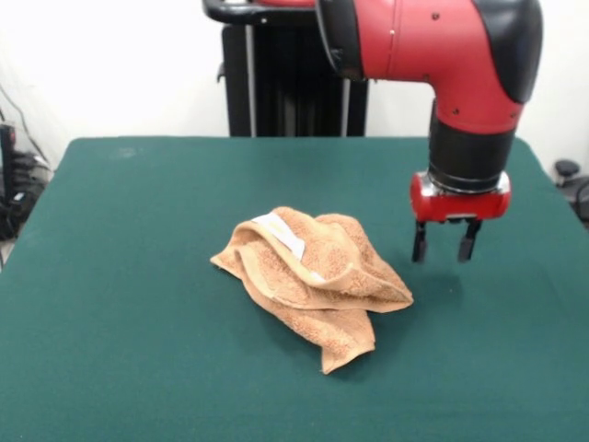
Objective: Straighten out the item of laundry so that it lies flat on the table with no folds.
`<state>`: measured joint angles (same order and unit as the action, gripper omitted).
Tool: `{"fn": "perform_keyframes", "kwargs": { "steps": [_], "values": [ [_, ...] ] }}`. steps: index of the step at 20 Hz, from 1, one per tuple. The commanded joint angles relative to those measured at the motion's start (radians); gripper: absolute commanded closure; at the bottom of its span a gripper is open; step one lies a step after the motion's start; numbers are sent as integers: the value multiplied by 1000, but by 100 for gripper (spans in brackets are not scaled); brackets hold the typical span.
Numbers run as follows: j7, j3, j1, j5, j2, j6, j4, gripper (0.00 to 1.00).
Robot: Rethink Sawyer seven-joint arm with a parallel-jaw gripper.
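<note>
The item of laundry (313, 276) is an orange-tan terry towel, crumpled in a folded heap near the middle of the green table (129, 276). A white label (281, 235) shows on its upper left fold. My gripper (444, 247) hangs to the right of the towel, just above the table surface and clear of the cloth. Its two dark fingers point down with a gap between them and nothing held, so it is open.
The red and black arm comes down from the top right. A black pedestal (285, 83) stands behind the table's far edge. Dark equipment and cables sit beyond the table's left side (14, 184) and right side (571, 180).
</note>
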<state>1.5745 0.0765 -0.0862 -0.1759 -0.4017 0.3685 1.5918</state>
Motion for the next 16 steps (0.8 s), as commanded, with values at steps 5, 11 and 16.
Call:
{"fn": "perform_keyframes", "kwargs": {
  "steps": [5,11,16],
  "values": [
    [193,19,9,-27,26,284,-191,0],
    [210,42,3,-21,-4,417,-272,0],
    [180,39,29,-7,-4,449,-303,0]
  ]
}}
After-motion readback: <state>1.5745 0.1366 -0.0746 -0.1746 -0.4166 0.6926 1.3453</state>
